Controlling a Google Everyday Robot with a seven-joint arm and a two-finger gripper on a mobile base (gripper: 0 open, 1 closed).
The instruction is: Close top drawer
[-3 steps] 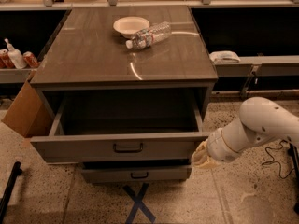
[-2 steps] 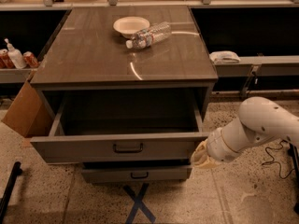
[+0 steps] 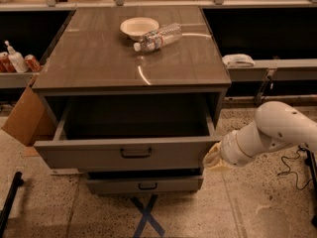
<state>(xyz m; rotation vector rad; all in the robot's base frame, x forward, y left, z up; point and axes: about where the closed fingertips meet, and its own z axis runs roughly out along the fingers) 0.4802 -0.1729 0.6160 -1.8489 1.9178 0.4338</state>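
The top drawer (image 3: 124, 155) of the grey-brown cabinet is pulled far out; its deep box looks empty and a small dark handle (image 3: 135, 153) sits at the centre of its flat front. My gripper (image 3: 212, 157) is at the right end of the drawer front, at the end of the white arm (image 3: 277, 130) that comes in from the right. It is touching or very near the front's right corner.
A lower drawer (image 3: 143, 184) stands slightly out below. On the cabinet top (image 3: 99, 58) are a white bowl (image 3: 138, 27) and a lying plastic bottle (image 3: 158, 36). A cardboard box (image 3: 25, 120) leans at the left. Blue tape (image 3: 147, 215) marks an X on the floor.
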